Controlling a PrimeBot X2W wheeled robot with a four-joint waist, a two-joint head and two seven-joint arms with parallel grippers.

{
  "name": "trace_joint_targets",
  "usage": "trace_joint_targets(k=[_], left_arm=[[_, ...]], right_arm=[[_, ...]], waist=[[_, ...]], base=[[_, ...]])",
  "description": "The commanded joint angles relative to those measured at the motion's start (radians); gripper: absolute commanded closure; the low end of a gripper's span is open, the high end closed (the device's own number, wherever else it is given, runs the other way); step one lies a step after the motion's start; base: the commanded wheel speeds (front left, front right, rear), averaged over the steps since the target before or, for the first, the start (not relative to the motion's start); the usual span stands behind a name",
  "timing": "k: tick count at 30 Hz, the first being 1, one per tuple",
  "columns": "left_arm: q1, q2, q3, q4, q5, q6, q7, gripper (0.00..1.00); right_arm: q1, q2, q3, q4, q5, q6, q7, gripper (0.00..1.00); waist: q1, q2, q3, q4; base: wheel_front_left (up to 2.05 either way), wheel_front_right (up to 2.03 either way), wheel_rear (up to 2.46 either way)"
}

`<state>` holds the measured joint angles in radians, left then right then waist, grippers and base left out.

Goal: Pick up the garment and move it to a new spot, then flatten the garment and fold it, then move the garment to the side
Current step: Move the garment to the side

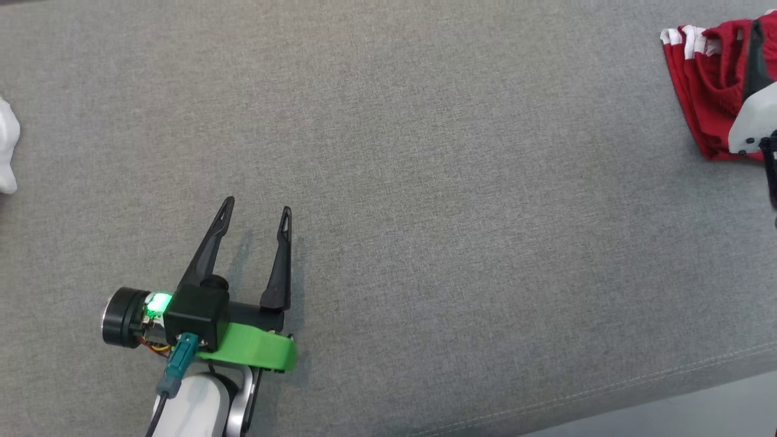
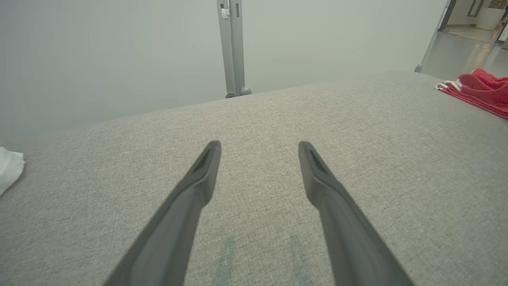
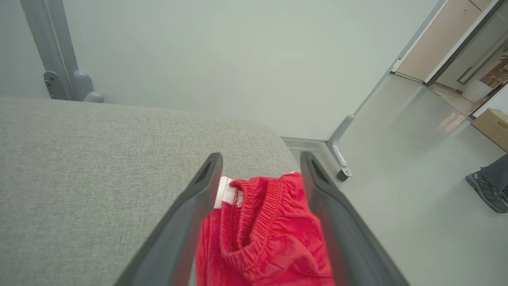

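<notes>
Lying bunched at two o'clock, the red garment (image 1: 704, 91) sits loose between the wide fingers of the right end effector (image 3: 260, 157); the left end effector (image 1: 258, 206) gapes empty at seven o'clock.

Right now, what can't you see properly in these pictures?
Red garment: head view, cut by the right edge and partly behind the pale right arm, so its whole shape is unclear.
White thing: head view, cut by the left edge; cannot tell what it is.
Person's shoe: right wrist view, the right edge cuts off the rest.
Cardboard box: same view, the edge cuts its print.
</notes>
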<state>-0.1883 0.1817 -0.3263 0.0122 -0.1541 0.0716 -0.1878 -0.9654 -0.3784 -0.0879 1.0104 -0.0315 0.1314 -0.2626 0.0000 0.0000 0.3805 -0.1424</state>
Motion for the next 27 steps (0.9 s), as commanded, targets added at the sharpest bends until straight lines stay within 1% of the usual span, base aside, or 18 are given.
trace_joint_targets(k=[1, 7, 12, 14, 17, 21, 27], left_arm=[[-0.019, 0.0, 0.005, 0.007, -0.01, 0.004, -0.011, 0.0], [-0.034, -0.027, 0.027, 0.099, -0.041, 0.015, -0.045, 0.0], [-0.008, -0.051, 0.05, 0.187, -0.073, 0.02, -0.069, 0.0], [0.005, -0.054, 0.057, 0.214, -0.07, 0.025, -0.072, 0.0], [0.031, -0.068, 0.064, 0.247, -0.082, 0.024, -0.078, 0.0], [0.078, -0.082, 0.083, 0.256, -0.089, 0.026, -0.078, 0.0], [0.158, -0.09, 0.11, 0.255, -0.081, 0.018, -0.077, 0.0]], right_arm=[[0.019, 0.008, 0.007, -0.017, 0.001, -0.002, -0.003, 0.0], [0.114, 0.05, 0.083, -0.162, 0.072, -0.002, -0.003, 0.0], [0.232, 0.056, 0.139, -0.281, 0.155, -0.002, -0.003, 0.0], [0.285, 0.059, 0.154, -0.33, 0.175, -0.002, -0.003, 0.0], [0.378, 0.078, 0.161, -0.395, 0.196, -0.001, -0.003, 0.0], [0.498, 0.114, 0.164, -0.473, 0.227, -0.002, -0.003, 0.0], [0.662, 0.18, 0.14, -0.595, 0.243, -0.002, 0.001, 0.0]], waist=[[0.0, 0.0, -0.026, 0.008], [0.0, 0.0, -0.108, 0.032], [0.0, 0.0, -0.195, 0.068], [0.0, 0.0, -0.225, 0.082], [0.0, 0.0, -0.275, 0.105], [0.0, 0.0, -0.332, 0.133], [0.0, 0.0, -0.385, 0.168]], base=[[0.0, 0.0, 0.0], [0.0, 0.0, 0.0], [0.0, 0.0, 0.0], [0.0, 0.0, 0.0], [0.0, 0.0, 0.0], [0.0, 0.0, 0.0], [0.0, 0.0, 0.0]])
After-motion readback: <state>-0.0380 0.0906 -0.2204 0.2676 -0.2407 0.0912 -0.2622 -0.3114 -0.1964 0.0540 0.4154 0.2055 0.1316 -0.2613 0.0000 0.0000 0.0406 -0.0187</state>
